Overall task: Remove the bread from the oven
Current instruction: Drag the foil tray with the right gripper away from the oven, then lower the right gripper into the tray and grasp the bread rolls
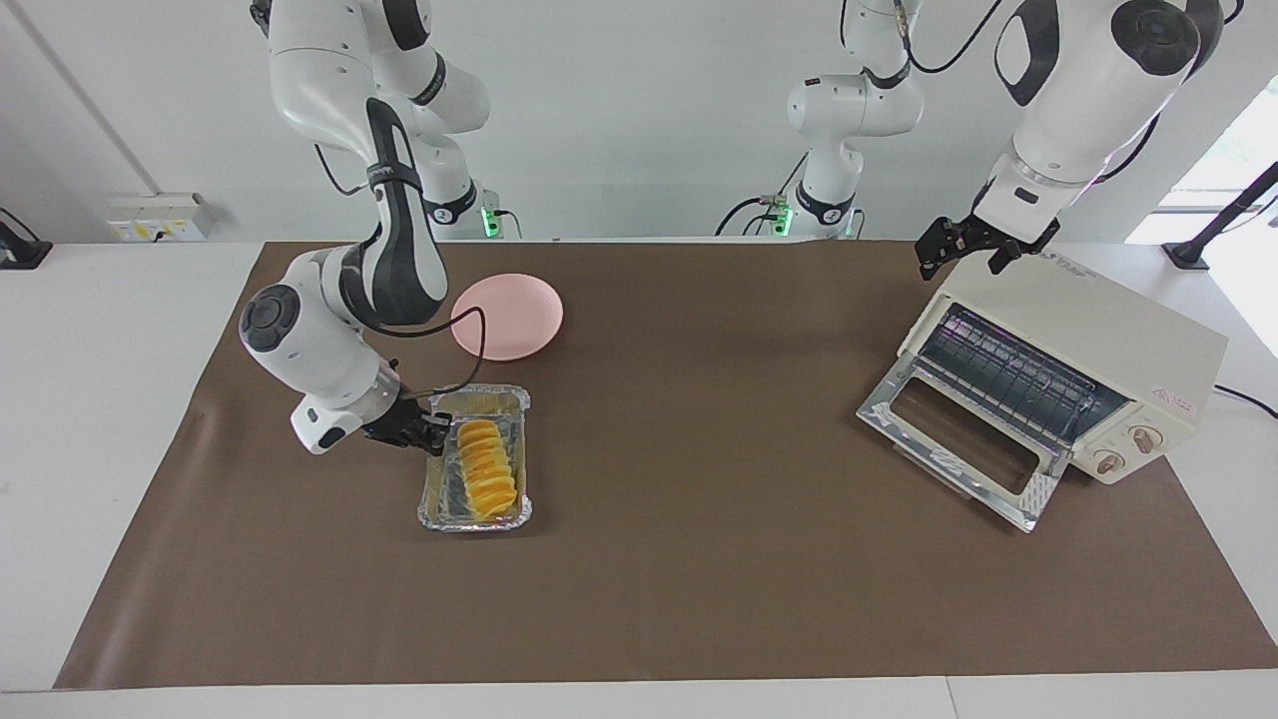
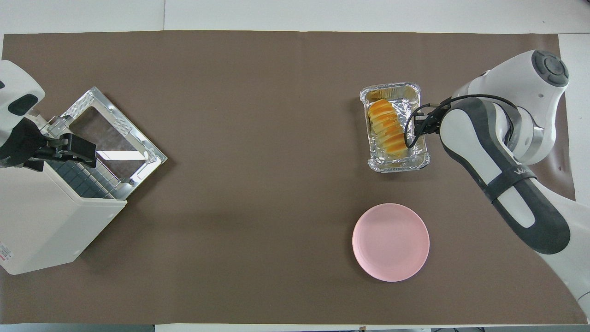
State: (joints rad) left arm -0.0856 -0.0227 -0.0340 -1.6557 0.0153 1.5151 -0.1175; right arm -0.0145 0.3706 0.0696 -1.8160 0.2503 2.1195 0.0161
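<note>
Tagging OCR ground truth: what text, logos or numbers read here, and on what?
"WAN", rest hidden: band on the right arm.
Grey print on the oven top: blurred, unreadable.
Red logo on oven front: too small.
Red-printed sticker, oven corner: too small.
</note>
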